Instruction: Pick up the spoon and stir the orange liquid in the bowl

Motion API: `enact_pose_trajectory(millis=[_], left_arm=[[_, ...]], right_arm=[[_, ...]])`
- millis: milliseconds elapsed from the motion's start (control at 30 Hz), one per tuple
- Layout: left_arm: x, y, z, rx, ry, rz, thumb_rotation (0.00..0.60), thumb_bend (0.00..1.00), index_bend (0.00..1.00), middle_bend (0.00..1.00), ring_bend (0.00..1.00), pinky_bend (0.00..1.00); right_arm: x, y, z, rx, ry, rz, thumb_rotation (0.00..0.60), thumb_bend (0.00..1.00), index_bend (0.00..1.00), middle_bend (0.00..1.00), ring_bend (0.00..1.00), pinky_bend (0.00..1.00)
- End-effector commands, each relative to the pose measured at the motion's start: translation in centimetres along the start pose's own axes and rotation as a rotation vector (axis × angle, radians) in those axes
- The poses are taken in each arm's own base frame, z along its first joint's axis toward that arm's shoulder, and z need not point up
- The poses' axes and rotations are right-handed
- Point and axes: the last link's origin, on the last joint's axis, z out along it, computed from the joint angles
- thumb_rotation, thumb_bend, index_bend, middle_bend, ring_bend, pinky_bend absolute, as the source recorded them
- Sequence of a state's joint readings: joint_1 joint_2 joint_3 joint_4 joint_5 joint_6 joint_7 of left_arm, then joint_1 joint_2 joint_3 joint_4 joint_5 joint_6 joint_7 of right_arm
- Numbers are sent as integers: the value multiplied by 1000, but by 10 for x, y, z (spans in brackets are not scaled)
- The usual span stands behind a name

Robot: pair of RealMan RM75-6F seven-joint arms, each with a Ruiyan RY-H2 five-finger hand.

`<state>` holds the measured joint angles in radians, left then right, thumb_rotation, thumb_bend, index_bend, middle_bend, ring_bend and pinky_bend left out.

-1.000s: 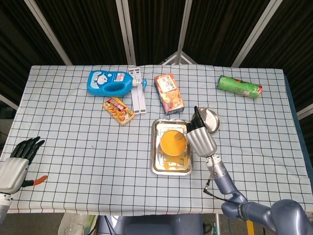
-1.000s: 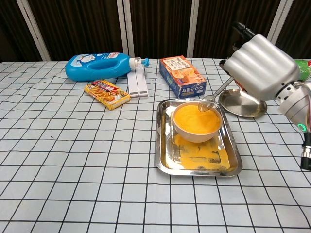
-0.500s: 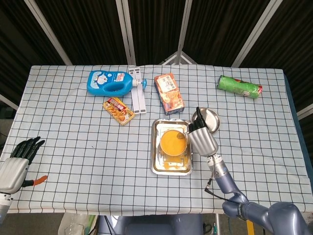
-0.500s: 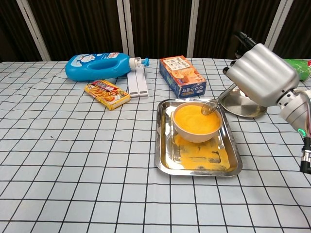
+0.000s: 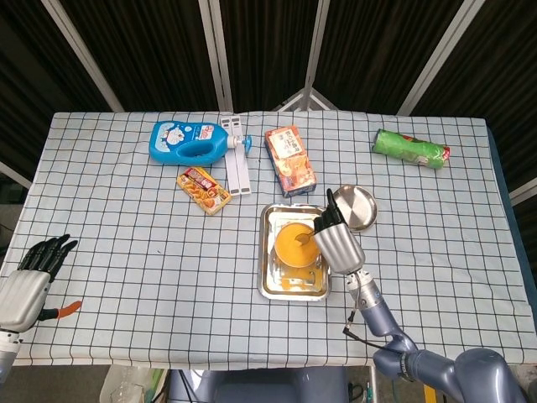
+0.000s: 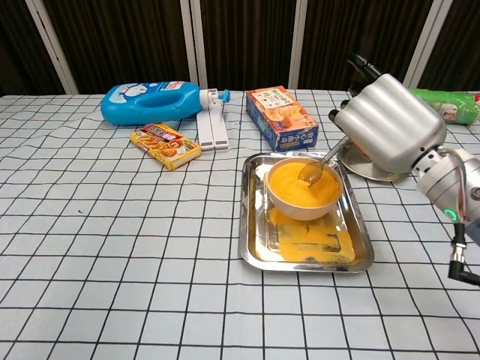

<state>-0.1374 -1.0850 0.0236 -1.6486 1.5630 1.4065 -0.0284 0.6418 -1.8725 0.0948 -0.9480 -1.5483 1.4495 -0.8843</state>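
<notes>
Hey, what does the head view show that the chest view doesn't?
Only the head view shows the left hand, idle at the table's near-left edge, and the whole green packet. Both views show the spoon bowl dipped into the orange liquid. Both show the right hand holding the spoon, the bowl in the metal tray, and the blue bottle.

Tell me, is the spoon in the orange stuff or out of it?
In. The spoon slants down from the right hand, its tip resting in the orange liquid inside the bowl.
</notes>
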Motion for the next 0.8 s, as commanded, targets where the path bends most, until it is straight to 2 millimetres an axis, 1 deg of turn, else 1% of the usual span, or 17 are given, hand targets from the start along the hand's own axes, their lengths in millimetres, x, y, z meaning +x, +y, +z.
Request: enact_pose_trajectory(millis=[33, 267, 400, 500, 600, 800], left_arm=[[0, 0, 0, 0, 2, -1, 600, 0, 0, 0, 0, 0], [1, 0, -1, -1, 4, -1, 600, 0, 0, 0, 0, 0], [1, 0, -1, -2, 4, -1, 600, 0, 0, 0, 0, 0], [0, 0, -1, -2, 4, 0, 600, 0, 0, 0, 0, 0], [0, 0, 0, -3, 1, 3, 600, 0, 0, 0, 0, 0], [0, 1, 0, -5, 1, 5, 600, 0, 0, 0, 0, 0]], right_arm=[[6, -1, 2, -2, 13, 7, 600, 639, 643, 546, 350, 0], [7, 7, 6, -13, 17, -12, 600, 639, 643, 546, 350, 0], [2, 13, 6, -20, 2, -31, 600, 639, 643, 546, 350, 0], [-4, 16, 3, -13, -11, -44, 600, 639, 643, 546, 351, 0], [-10, 16, -4, -3, -27, -52, 600, 638, 643, 546, 350, 0], [-13, 13, -6, 8, -19, -58, 600, 639, 643, 546, 350, 0]])
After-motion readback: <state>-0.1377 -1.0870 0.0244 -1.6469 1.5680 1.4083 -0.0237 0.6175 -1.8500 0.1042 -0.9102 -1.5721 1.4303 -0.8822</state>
